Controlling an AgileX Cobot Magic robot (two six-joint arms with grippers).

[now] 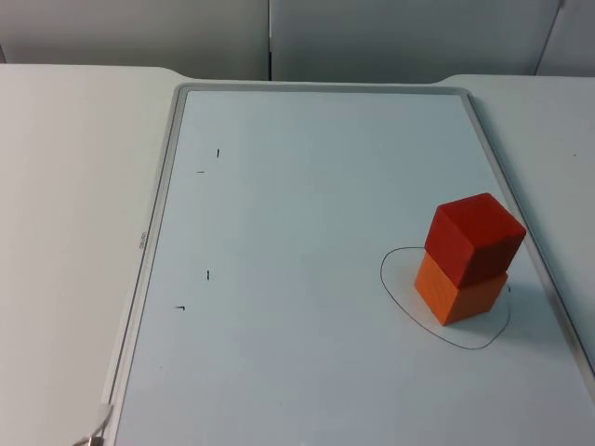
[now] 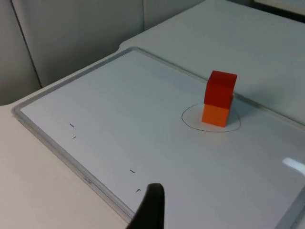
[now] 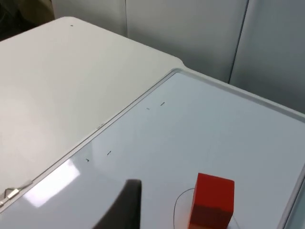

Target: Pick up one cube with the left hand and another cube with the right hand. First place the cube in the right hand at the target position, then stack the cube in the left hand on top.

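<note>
Left gripper: one black fingertip (image 2: 150, 207) visible in the left wrist view, above the near-left part of the board; whether the pincer is wide or narrow cannot be told.

Flat white whiteboard with grey frame (image 1: 158, 214): lies on the white table top (image 1: 65, 186); its near edge is cut off. A few small dark tick marks sit toward its left side, with broad bare surface across the middle.

Thin hand-drawn black oval outline (image 1: 395, 293): on the board's right side, close to the right frame.

Orange wooden cube (image 1: 460, 295): stands inside the oval.

Red wooden cube (image 1: 474, 237): stacked on the orange cube, turned slightly and overhanging it; it hides the orange cube's upper face.

Right gripper: one black fingertip (image 3: 121, 207) in the right wrist view, near the stack but apart from it; pincer state cannot be told.
</note>
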